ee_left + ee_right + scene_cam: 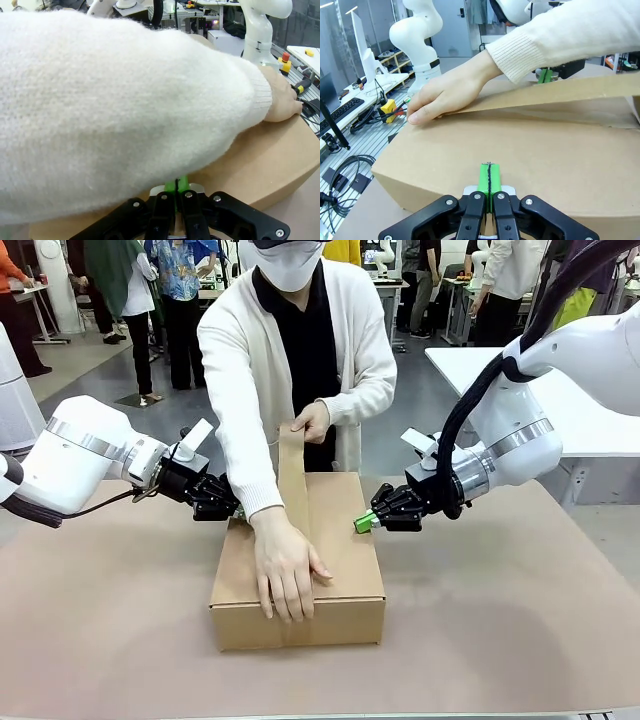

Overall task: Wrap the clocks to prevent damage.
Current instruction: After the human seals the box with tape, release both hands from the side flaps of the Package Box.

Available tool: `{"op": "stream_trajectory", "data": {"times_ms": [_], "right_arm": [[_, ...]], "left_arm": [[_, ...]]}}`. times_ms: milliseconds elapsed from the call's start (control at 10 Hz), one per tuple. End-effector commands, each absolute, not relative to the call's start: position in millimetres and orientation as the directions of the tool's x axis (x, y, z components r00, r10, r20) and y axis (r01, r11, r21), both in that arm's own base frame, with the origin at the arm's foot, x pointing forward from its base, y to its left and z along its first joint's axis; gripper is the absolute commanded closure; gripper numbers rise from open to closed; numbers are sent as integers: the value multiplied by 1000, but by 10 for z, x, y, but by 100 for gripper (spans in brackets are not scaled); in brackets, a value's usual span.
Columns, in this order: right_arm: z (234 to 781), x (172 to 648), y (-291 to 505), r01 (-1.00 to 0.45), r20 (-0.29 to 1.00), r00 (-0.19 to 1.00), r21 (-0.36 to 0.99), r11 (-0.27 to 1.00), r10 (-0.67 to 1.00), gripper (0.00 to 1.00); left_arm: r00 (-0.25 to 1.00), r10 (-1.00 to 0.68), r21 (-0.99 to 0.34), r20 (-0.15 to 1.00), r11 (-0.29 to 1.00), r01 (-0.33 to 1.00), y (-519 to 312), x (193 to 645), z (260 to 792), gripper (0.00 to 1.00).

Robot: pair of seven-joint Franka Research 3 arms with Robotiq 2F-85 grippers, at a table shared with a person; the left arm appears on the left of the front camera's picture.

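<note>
The wrapping looks finished and the job has moved on to sealing: a person is laying a strip of brown tape (292,465) down the middle of the closed cardboard box (345,540), one hand (287,568) flat on the strip at the box's near edge, the other hand (314,421) holding it taut beyond the far edge. The clocks must be inside the box, I'd guess; no bundle can be seen, so I can't say where in it they lie.

Both arms brace the box. The left tool (232,508) is clenched empty, its tips on the box's lid near the left edge, under the person's sleeve (115,100). The right tool (363,523) is also clenched on nothing, its green tips pressed together and meeting the box's lid near the right edge.

Next, I'd judge, the strip needs smoothing down along the lid and over the near face, while both tools keep pinning the box so it doesn't slide on the surface (500,620).
</note>
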State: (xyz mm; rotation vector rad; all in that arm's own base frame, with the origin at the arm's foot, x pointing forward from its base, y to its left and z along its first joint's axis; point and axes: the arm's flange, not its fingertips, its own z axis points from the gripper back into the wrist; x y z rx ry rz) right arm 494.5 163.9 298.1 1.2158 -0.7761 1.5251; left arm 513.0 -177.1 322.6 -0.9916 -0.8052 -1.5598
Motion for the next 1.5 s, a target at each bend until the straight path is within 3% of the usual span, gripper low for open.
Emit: {"op": "stream_trajectory", "data": {"times_ms": [0, 1400], "right_arm": [[2955, 4943, 1642, -952, 951, 7, 100, -289, 309, 99], [2955, 4943, 1642, -952, 951, 7, 100, -289, 309, 99]], "left_arm": [[-79, -424, -5, 902, -194, 981, -1766, 5136, 3184, 100], [-79, -424, -5, 902, -194, 981, -1766, 5136, 3184, 100]]}}
